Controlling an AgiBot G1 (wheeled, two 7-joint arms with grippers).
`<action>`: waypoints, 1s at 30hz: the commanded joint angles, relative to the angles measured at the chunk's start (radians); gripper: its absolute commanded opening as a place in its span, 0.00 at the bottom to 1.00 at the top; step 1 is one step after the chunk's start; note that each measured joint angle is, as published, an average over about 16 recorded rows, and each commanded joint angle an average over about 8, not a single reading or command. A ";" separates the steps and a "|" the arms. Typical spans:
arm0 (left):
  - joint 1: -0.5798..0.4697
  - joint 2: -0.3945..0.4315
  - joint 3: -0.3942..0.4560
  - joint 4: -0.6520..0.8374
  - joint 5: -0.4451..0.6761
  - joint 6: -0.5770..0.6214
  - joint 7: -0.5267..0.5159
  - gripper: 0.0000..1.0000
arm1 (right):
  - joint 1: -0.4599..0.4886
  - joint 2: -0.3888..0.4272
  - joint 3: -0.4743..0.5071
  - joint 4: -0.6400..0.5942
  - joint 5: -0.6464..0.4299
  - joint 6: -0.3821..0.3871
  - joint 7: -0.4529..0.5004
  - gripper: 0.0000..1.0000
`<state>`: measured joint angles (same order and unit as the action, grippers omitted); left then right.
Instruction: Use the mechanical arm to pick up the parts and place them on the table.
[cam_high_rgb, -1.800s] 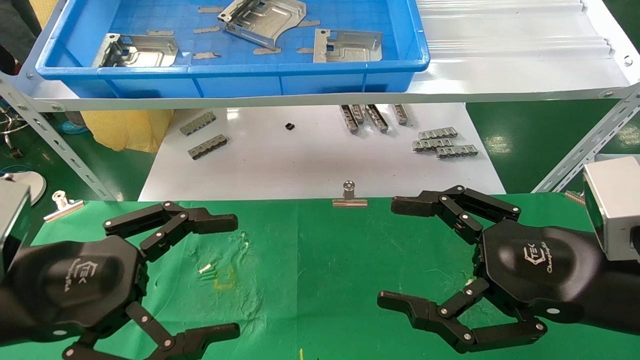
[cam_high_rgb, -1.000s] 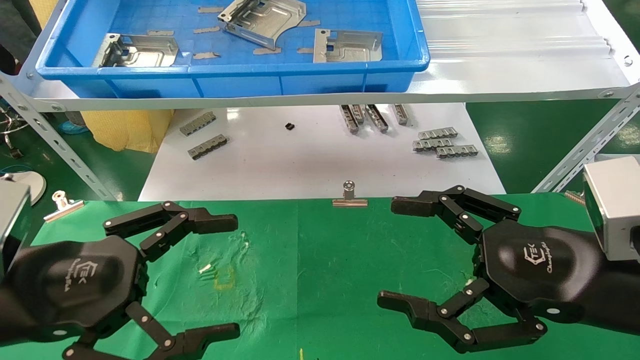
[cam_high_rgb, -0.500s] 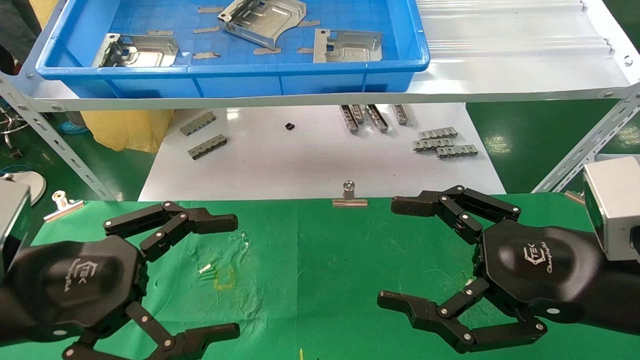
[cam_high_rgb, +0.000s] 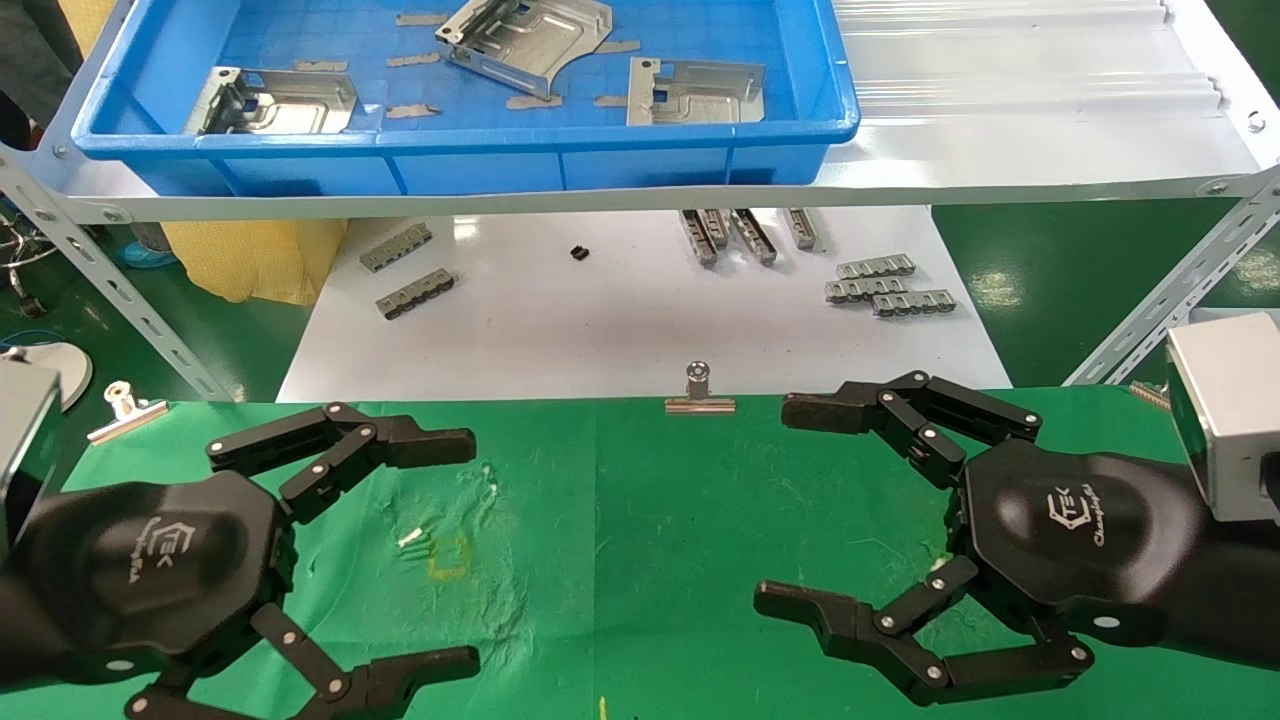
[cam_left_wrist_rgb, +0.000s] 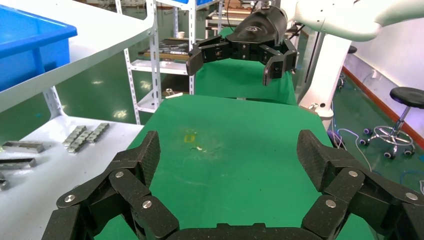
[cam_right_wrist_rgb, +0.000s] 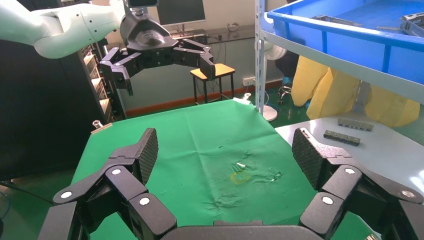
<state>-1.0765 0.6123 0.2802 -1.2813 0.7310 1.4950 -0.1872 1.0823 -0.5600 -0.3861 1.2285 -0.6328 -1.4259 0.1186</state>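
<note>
Parts (cam_high_rgb: 690, 93) lie in the blue bin (cam_high_rgb: 470, 160) on the pale metal shelf (cam_high_rgb: 1000, 150), which stands beyond the far edge of the table (cam_high_rgb: 650, 520). Three stamped plates show there. The one at the bin's left end (cam_high_rgb: 275, 102) has its long axis along the bin's front wall, as does the one toward the right end. The middle plate (cam_high_rgb: 525, 35) sits farther back, tilted, its long axis slanting across the bin, its curved cut-out facing the right-hand plate.

The left gripper (cam_high_rgb: 460, 550) hovers over the table's left part, fingers spread wide, holding and touching nothing. The right gripper (cam_high_rgb: 790, 505) hovers over the table's right part, equally wide open and empty. Both point toward the table's middle, facing each other, with the yellow square mark (cam_high_rgb: 447, 556) on the cloth between them, nearer the left one.

Below the shelf, a white board (cam_high_rgb: 620, 310) carries small grey slotted strips (cam_high_rgb: 888, 285), and a silver binder clip (cam_high_rgb: 699, 392) grips the table's far edge.

The head view alone shows the plates fully in the bin. The left wrist view shows its own spread fingers (cam_left_wrist_rgb: 140, 160) and the right gripper (cam_left_wrist_rgb: 230, 61) above the cloth beyond the mark, with a corner of the bin (cam_left_wrist_rgb: 30, 45) but not its contents. The right wrist view shows the left gripper (cam_right_wrist_rgb: 165, 65) raised clear of the cloth, and the bin (cam_right_wrist_rgb: 350, 30) from just above its rim, with only slivers of metal visible inside.
</note>
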 joint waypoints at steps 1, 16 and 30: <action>0.000 0.000 0.000 0.000 0.000 0.000 0.000 1.00 | 0.000 0.000 0.000 0.000 0.000 0.000 0.000 0.00; 0.000 0.000 0.000 0.000 0.000 0.000 0.000 1.00 | 0.000 0.000 0.000 0.000 0.000 0.000 0.000 0.00; 0.000 0.000 0.000 0.000 0.000 0.000 0.000 1.00 | 0.000 0.000 0.000 0.000 0.000 0.000 0.000 0.00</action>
<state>-1.0765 0.6123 0.2802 -1.2813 0.7310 1.4950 -0.1872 1.0823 -0.5600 -0.3861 1.2285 -0.6328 -1.4259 0.1186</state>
